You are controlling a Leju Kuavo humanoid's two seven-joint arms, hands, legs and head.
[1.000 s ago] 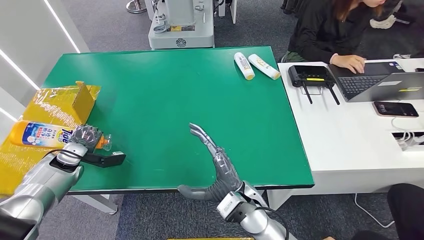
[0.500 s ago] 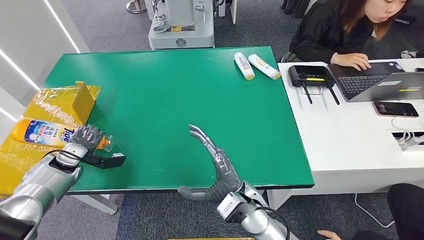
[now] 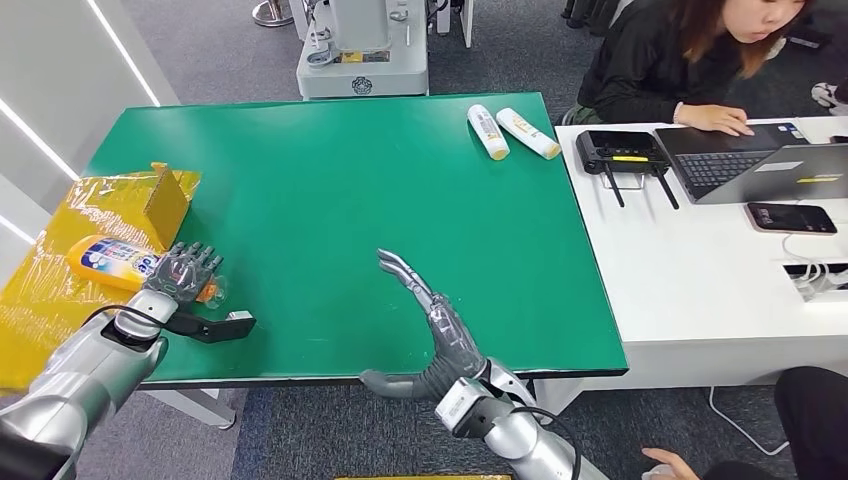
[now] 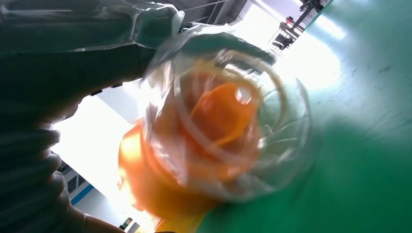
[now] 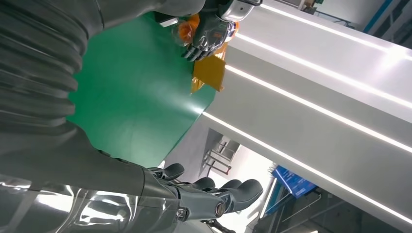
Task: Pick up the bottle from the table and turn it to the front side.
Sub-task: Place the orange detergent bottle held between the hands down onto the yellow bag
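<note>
One bottle (image 3: 112,262) in play: orange-yellow plastic with a blue-and-white label, lying tilted over the yellow box (image 3: 100,215) at the near left corner of the green table (image 3: 330,190), cap end toward the left hand (image 3: 182,272). The left hand is open at the neck, fingers spread by the orange cap, which the left wrist view shows blurred inside clear film (image 4: 228,141). Judgement: rigid shell, moderately heavy if full, so a neck grip leaves the body cantilevered and prone to swing; the film and smooth plastic look slippery. A hold nearer the label, mid-body, would likely give steadier turning. The right hand (image 3: 440,330) is raised and wide open over the near middle of the table, holding nothing. Room: broad green surface to the right of the bottle; two small tubes (image 3: 512,131) sit side by side at the far right. The table's left and near edges run close by, so a slip there risks a fall to the floor
</note>
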